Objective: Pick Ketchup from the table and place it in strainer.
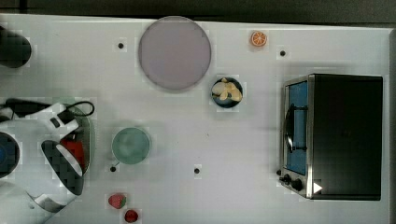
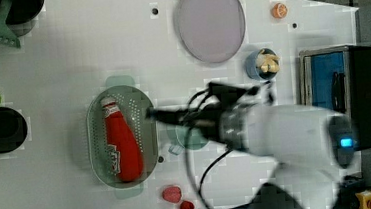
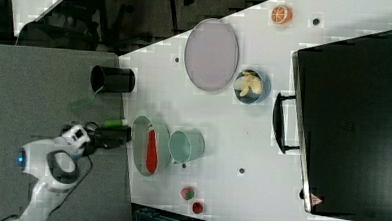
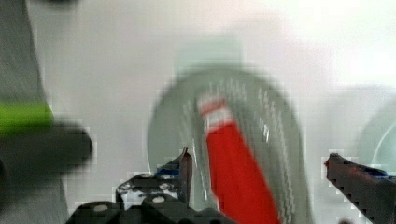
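The ketchup [image 2: 121, 144], a red bottle with a white cap, lies flat inside the pale green strainer [image 2: 96, 141]. In the wrist view the ketchup [image 4: 233, 172] rests on the perforated floor of the strainer [image 4: 280, 121]. My gripper [image 4: 259, 158] hovers above it, open, one finger wide on each side of the bottle and neither touching it. In the left view the gripper [image 2: 153, 113] reaches over the strainer's right rim. The top view shows part of the ketchup [image 1: 74, 150] under my arm. The right view shows the ketchup [image 3: 151, 149] in the strainer [image 3: 142, 125].
A round green mug [image 1: 131, 145] stands just beside the strainer. Two strawberries [image 1: 117, 201] lie near the table edge. A greyish-pink plate [image 1: 174, 52], a blue bowl of chips [image 1: 227, 92], an orange slice [image 1: 258, 38] and a toaster oven [image 1: 336, 135] sit farther off.
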Robot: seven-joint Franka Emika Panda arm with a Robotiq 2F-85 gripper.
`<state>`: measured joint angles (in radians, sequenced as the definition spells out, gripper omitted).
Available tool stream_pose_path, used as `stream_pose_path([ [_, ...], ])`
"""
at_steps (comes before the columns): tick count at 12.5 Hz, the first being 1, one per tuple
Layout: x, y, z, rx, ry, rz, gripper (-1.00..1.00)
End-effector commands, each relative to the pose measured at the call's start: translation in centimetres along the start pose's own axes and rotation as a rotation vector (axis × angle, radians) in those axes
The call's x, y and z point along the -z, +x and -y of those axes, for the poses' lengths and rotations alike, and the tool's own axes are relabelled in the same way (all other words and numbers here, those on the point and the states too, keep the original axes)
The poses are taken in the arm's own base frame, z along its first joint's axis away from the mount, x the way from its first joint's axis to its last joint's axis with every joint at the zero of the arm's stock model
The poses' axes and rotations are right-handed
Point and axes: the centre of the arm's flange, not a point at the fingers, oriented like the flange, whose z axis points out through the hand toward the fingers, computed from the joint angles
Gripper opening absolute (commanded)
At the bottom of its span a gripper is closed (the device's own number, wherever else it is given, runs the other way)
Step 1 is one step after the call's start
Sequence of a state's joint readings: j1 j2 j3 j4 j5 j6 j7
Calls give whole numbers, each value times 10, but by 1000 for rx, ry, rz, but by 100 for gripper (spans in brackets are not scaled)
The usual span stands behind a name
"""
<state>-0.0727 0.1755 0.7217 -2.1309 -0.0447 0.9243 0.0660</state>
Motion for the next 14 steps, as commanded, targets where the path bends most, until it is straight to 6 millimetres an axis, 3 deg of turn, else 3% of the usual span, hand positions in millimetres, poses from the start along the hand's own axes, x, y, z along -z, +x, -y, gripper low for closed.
stream_pose_path([
  [1, 73, 83, -74, -244, -69, -101, 100],
  [4, 142, 124, -148, -401, -194, -90, 100],
  [8, 232, 148, -223, -558, -275, -40, 100],
  [12, 282, 148, -260, -658, -285, 39, 100],
  [14, 289, 150, -270, -678, -284, 39, 100],
])
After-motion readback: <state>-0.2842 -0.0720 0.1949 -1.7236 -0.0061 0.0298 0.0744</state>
